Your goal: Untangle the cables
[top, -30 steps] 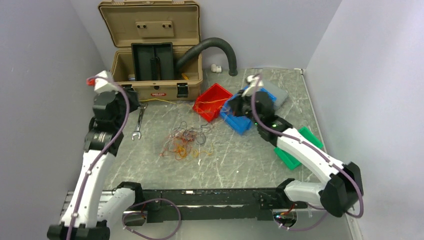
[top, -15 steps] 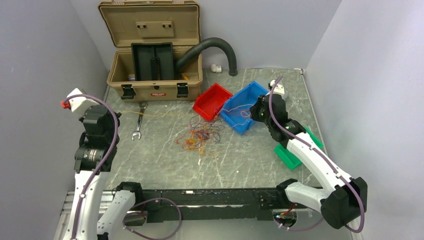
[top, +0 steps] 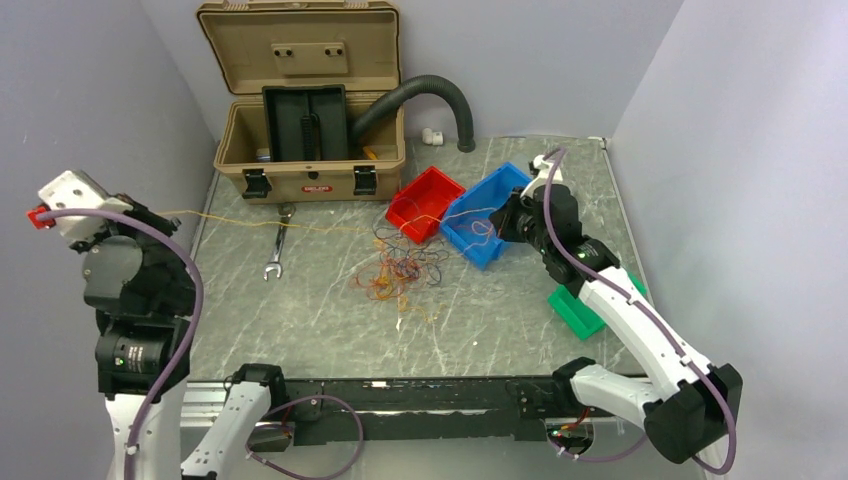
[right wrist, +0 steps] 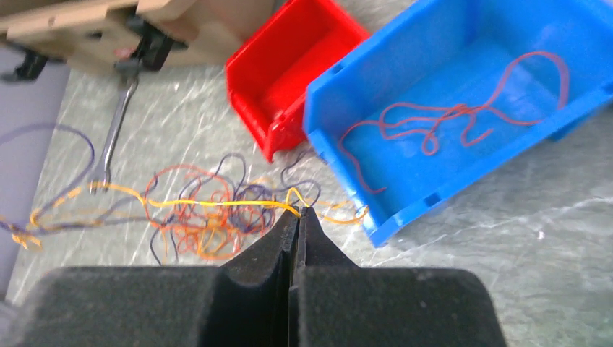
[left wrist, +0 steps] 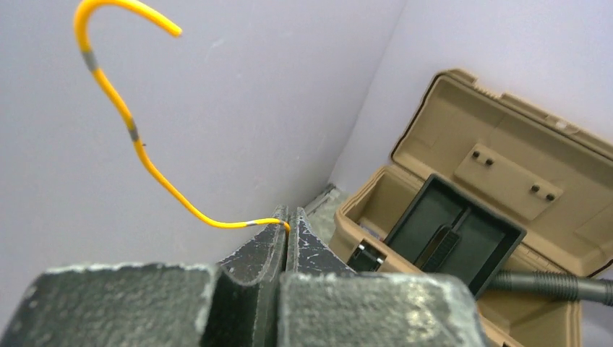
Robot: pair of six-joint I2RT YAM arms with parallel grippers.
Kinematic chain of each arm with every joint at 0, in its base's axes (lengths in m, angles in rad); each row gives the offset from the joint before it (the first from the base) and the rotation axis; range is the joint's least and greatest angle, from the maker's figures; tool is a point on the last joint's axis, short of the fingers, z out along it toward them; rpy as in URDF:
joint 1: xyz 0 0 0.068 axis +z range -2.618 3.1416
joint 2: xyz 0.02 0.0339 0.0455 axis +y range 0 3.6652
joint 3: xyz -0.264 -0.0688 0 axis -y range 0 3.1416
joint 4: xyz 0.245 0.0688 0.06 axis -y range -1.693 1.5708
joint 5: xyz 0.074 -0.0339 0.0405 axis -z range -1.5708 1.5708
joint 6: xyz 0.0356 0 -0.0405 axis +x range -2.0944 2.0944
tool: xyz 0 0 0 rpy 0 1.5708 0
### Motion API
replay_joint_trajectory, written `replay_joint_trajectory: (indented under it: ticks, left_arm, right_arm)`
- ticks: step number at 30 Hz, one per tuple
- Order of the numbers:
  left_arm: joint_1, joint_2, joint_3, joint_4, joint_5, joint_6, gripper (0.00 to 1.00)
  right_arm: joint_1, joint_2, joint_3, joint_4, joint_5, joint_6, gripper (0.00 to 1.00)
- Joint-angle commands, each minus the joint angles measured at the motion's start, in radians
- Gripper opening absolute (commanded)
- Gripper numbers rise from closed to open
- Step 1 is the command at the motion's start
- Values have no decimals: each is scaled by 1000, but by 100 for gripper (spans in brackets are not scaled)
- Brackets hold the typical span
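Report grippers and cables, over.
Left gripper shut on yellow wire. Right gripper shut on yellow wire too. Tangle knotted mid-table. Wrench lies under the stretched strand.

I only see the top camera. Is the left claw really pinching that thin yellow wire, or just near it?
Observer: Pinching it. In the left wrist view the left claw is shut on the thin yellow wire, and the free end curls up like a hook.
Operator: And the other one?
Observer: Its wrist view shows the right claw shut on a yellow strand that runs out over the loose tangle of thin wires.
Operator: Is it plain yellow all along?
Observer: No, the left wrist view shows small grey bands on it.
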Motion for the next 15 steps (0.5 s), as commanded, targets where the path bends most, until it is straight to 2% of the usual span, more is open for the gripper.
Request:
replay_joint_trajectory:
  ticks: [1, 3, 4, 7, 8, 10, 15]
  left_arm:
    - [6, 51, 108, 18, 90, 100, 0]
    - [6, 43, 96, 36, 235, 69, 0]
    - [6, 36, 82, 55, 323, 53, 0]
    - [6, 23, 29, 131, 565, 10, 0]
    - [6, 23, 16, 147, 629, -3, 0]
    - [6, 36, 10, 157, 721, -28, 0]
    - [6, 66, 46, 128, 766, -50, 0]
  right_arm:
    - [66, 46, 29, -24, -168, -92, 0]
    - [137, 79, 34, -41, -163, -128, 10]
    - [181, 90, 34, -38, -162, -147, 20]
    - [279, 115, 18, 29, -209, -194, 64]
    - [296, 124, 12, 66, -236, -202, 75]
    - [317, 153, 9, 148, -318, -213, 84]
    - [383, 282, 86, 344, -436, -260, 86]
